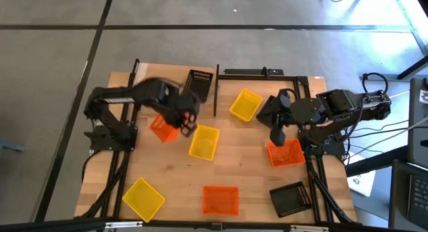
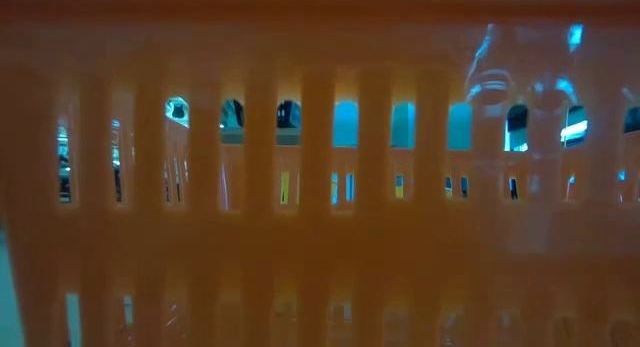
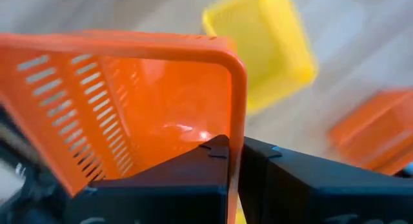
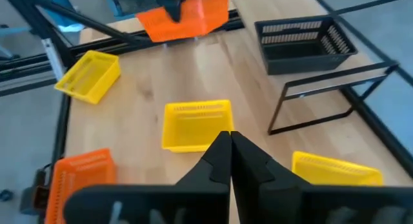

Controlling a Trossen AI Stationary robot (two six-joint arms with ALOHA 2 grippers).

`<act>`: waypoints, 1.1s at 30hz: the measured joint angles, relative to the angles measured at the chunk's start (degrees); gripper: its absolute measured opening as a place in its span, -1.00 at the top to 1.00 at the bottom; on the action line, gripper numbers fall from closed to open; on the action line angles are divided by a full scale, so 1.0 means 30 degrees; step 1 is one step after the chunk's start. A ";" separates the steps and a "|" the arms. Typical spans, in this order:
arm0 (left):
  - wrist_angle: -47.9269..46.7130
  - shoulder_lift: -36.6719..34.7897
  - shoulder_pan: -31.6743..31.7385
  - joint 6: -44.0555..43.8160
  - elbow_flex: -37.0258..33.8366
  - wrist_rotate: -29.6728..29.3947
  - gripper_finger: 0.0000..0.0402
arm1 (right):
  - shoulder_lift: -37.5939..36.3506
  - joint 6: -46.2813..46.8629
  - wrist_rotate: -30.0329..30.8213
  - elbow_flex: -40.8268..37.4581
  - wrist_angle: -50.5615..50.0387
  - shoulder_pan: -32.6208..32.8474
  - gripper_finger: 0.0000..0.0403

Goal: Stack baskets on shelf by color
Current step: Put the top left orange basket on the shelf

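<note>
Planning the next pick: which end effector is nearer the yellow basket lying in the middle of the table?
Left. The left end effector, shut on an orange basket, is beside the yellow basket; the right end effector is farther off.

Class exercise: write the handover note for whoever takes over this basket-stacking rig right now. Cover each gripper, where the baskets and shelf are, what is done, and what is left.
Left gripper: shut on the rim of an orange basket, lifted and tilted.
Right gripper: shut, empty, above the table's right side.
Shelf at the far edge; a black basket by its left end.
Loose on the table: three yellow, two more orange, one black.
Done: no stacks visible.
Left: all the stacking by color.
</note>
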 joint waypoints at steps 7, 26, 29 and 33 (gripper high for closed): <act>-0.0111 -0.0023 0.4441 0.2137 0.0924 -0.0090 1.00 | 0.0000 -0.0942 0.0140 0.0000 0.0000 0.0000 1.00; 0.1250 0.2988 1.3900 0.6549 0.0947 0.2076 1.00 | 0.0000 -0.1440 0.0495 0.0000 -0.0007 0.0000 1.00; 0.1191 0.3718 1.4073 0.6668 0.0940 0.2337 1.00 | 0.0000 -0.1423 0.0511 0.0000 -0.0007 0.0000 1.00; 0.1386 0.4165 1.4026 0.6678 0.0940 0.2667 1.00 | 0.0000 -0.1348 0.0511 0.0006 -0.0007 0.0000 1.00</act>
